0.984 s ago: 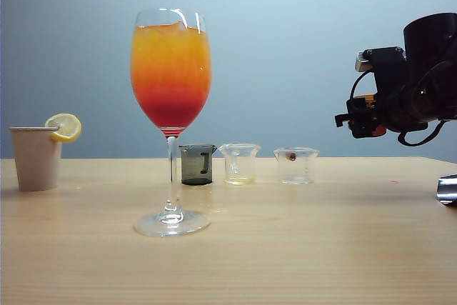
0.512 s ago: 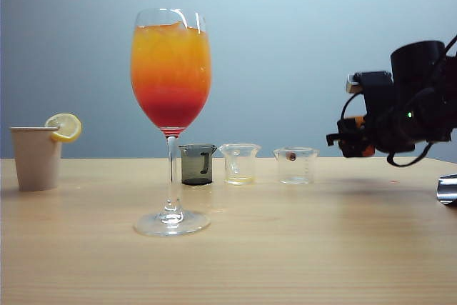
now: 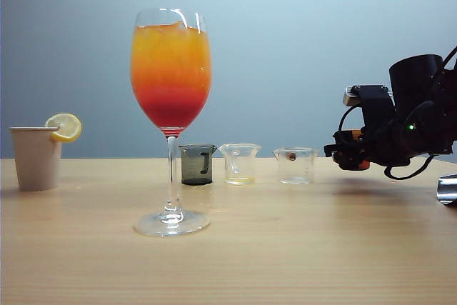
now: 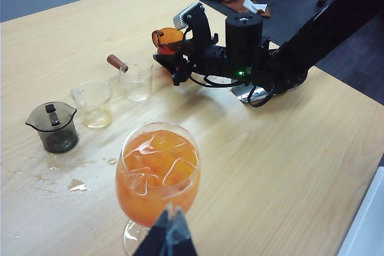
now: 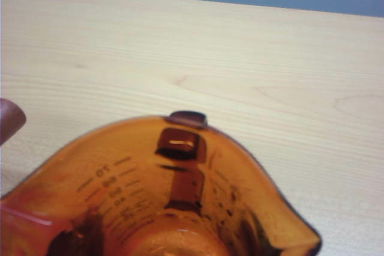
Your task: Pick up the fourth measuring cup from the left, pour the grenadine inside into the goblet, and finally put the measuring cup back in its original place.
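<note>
The goblet (image 3: 171, 69) stands left of centre, tall and stemmed, holding an orange drink with the dark red grenadine (image 3: 170, 108) settled low in the bowl. My right gripper (image 3: 351, 152) hangs just above the table, right of the row of small cups, shut on the fourth measuring cup (image 3: 362, 163). That cup is tinted orange-red and fills the right wrist view (image 5: 180, 196), upright, with only a reddish film inside. My left gripper (image 4: 171, 232) is shut and empty; its tips show in front of the goblet (image 4: 157, 172). It is out of the exterior view.
A smoky grey cup (image 3: 197, 164), a clear cup with yellowish dregs (image 3: 240, 163) and a clear cup with a brown handle (image 3: 295, 166) stand in a row behind the goblet. A paper cup with a lemon slice (image 3: 36, 157) is far left. A metal object (image 3: 448, 188) lies at the right edge.
My right arm has come down with the tinted cup, from well above the table to just over it, and shifted slightly left. Goblet and other cups have not moved.
</note>
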